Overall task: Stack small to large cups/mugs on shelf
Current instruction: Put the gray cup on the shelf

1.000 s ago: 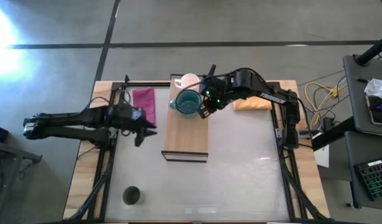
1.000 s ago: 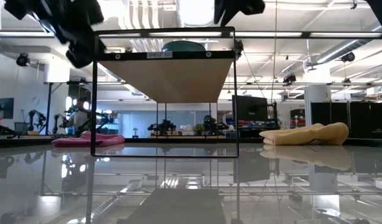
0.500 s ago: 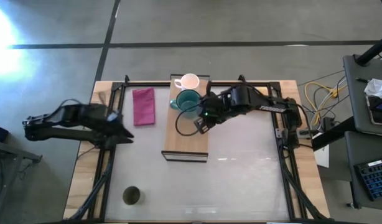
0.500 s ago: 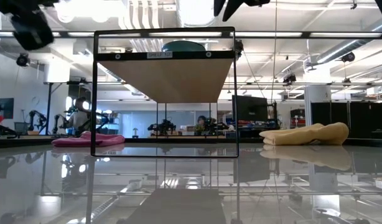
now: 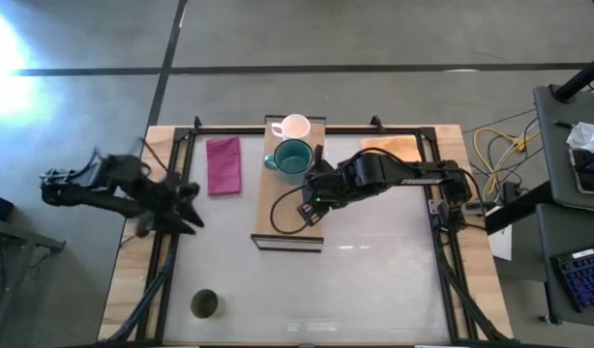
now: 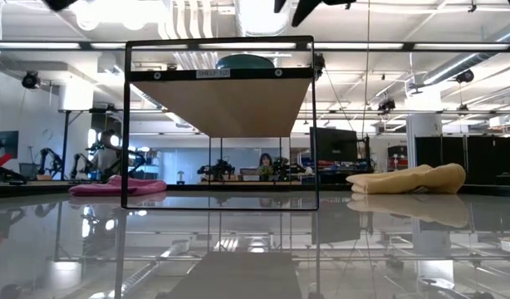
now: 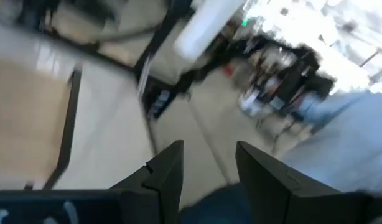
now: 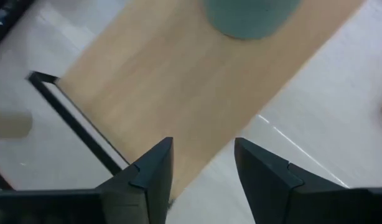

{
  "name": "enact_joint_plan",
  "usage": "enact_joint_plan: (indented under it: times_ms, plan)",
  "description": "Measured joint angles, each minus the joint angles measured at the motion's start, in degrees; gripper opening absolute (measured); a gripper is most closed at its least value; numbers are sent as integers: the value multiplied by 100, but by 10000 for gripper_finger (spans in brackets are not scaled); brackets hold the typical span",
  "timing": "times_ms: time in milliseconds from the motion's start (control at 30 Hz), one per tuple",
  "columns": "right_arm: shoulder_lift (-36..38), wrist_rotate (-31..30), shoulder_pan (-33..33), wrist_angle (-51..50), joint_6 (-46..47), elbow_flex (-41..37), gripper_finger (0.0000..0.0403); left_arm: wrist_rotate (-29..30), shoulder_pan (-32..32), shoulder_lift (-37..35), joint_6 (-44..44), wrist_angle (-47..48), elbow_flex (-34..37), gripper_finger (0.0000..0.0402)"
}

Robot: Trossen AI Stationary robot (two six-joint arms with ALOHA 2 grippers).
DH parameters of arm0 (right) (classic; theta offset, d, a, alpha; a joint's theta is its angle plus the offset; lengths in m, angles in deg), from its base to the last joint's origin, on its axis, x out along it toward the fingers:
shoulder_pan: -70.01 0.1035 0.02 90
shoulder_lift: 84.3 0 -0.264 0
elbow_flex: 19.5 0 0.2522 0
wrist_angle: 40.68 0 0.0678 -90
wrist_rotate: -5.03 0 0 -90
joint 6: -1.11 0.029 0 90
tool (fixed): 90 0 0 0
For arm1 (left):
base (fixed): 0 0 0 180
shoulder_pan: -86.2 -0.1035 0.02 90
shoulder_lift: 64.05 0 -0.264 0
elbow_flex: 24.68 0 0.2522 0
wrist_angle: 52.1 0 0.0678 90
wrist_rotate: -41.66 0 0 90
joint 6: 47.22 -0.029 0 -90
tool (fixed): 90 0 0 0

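Note:
The light-wood shelf point(image 5: 287, 208) stands mid-table. The teal mug point(image 5: 293, 158) and the white mug point(image 5: 295, 127) stand upright on its far end, the white one behind the teal one. The dark olive cup point(image 5: 205, 304) stands on the table near the front left corner. My right gripper point(image 5: 311, 201) is open and empty above the shelf's right side, nearer than the teal mug point(image 8: 250, 15); its fingers point(image 8: 203, 146) show a clear gap. My left gripper point(image 5: 187, 211) is open and empty over the table's left frame, and its wrist view point(image 7: 209, 149) shows floor, table edge and the blurred room beyond.
A pink cloth point(image 5: 223, 164) lies left of the shelf. A yellow-orange cloth point(image 5: 389, 145) lies at the far right, partly under my right arm. The shelf's black frame point(image 6: 218, 124) stands tall in the low view. A black rail frame point(image 5: 171, 232) runs along the table edges.
My right gripper has drawn back from the teal mug toward the table's near edge, along the shelf's right side; the mug has stayed in place. My left gripper has swung away from the shelf toward the table's left edge.

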Motion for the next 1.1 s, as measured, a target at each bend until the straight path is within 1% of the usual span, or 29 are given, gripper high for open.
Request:
enact_joint_plan:
  times_ms: [133,200,267,367,500,567,633,700,767,867,1000,1100]
  plan:
    - [2,-2,33,95,-20,0,167,6,461,430,8,764,56,132]
    - [7,-8,63,89,-17,0,166,82,892,579,199,823,105,132]
    - [7,-13,109,83,25,0,167,385,1465,683,397,802,111,132]
    - [7,-7,203,72,112,0,168,1162,2481,759,787,918,85,132]
    - [7,-9,309,65,237,0,168,2548,3838,855,1443,1246,44,132]
    - [7,-16,344,61,254,0,169,3155,4403,972,1741,1275,36,132]
    - [7,-21,356,61,254,0,169,3569,4799,1152,2058,1285,37,132]
    - [7,-52,356,57,243,0,169,3867,5026,1412,2337,1434,37,132]
    - [7,-61,356,53,192,0,169,4022,5114,1705,2589,1754,37,132]
    - [9,-97,354,51,79,0,169,4061,5120,2169,2762,2193,-28,132]
    - [9,-125,352,12,-116,0,169,4061,5116,2677,2820,2230,-172,132]
    - [17,-118,351,-21,-314,0,169,4059,5116,2950,3103,2224,-358,132]
